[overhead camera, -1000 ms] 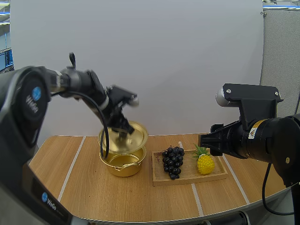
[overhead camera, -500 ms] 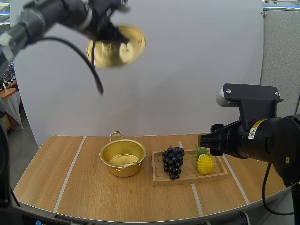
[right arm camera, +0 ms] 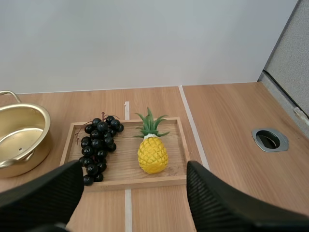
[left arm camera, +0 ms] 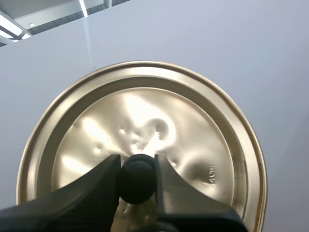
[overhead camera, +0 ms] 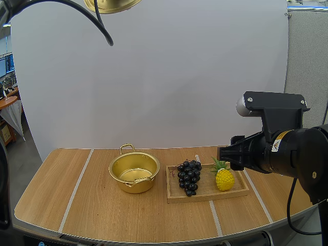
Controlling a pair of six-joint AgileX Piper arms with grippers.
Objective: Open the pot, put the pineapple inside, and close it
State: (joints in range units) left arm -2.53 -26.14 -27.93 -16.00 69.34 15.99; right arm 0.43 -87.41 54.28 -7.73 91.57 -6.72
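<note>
Holding the gold lid (left arm camera: pixel 145 116) by its round black knob (left arm camera: pixel 136 181), our left gripper (left arm camera: pixel 137 164) has its two fingers pressed on the knob, one on each side. From the left wrist view we look at the shiny top of the lid, which has little dents in it. In the high view the lid (overhead camera: pixel 110 5) is way up, far above the table (overhead camera: pixel 102 210).

Down on the table sits the pot (overhead camera: pixel 134 171). It is open and we can see its gold inside. Just beside it is a wooden tray (overhead camera: pixel 207 188). On the tray lie a bunch of dark grapes (overhead camera: pixel 189 177) and the pineapple (overhead camera: pixel 224 178). The grapes are on the side near the pot. The pineapple is on the other side, standing up with its green leaves on top.

Our right gripper (right arm camera: pixel 135 166) is wide open and has nothing in it. It hangs in the air, facing the tray. From the right wrist view we see the pineapple (right arm camera: pixel 152 153) between the two fingers, but farther off, so they do not touch it. The grapes (right arm camera: pixel 99 145) lie next to it, and the pot (right arm camera: pixel 19 130) is off past the end of the tray (right arm camera: pixel 126 151).
</note>
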